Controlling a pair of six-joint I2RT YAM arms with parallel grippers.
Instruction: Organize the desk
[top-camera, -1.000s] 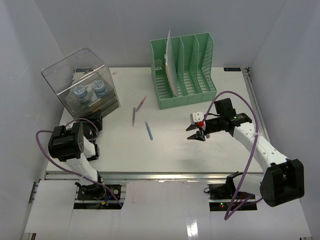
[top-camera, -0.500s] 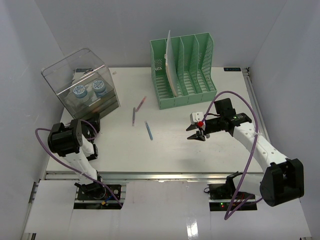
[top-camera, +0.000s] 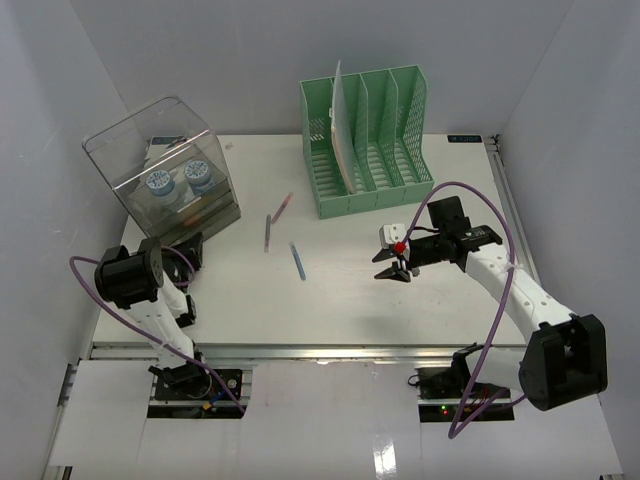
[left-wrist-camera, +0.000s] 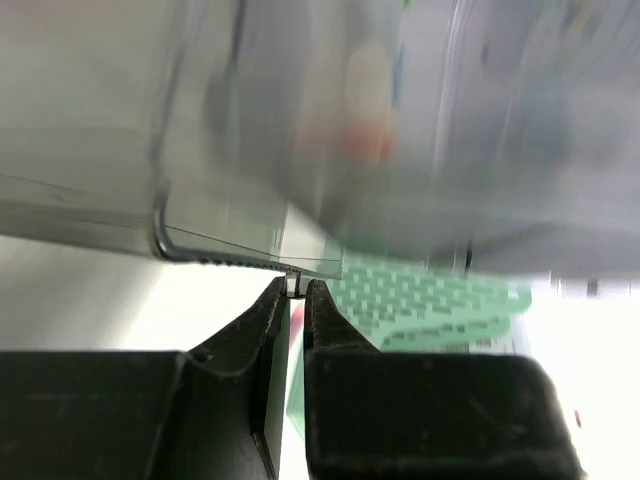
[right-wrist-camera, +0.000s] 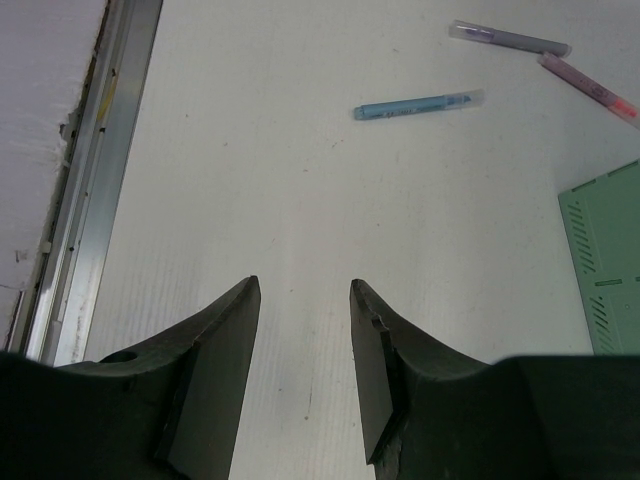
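Blur at the left wrist, cut-offs at the right.

In the left wrist view the clear plastic box (left-wrist-camera: 300, 120) is a grey smear across the top half, its contents reduced to an orange blotch and pale streaks. The green file rack (left-wrist-camera: 430, 305) shows only as a strip below it. The left gripper (left-wrist-camera: 292, 288), fingertips almost together, pinches the box's lower lip. From the right wrist, the frame's edge cuts the pink pen (right-wrist-camera: 592, 92) and leaves one corner of the rack. From above, the print on the two round blue-lidded tubs (top-camera: 160, 183) is too small to read.
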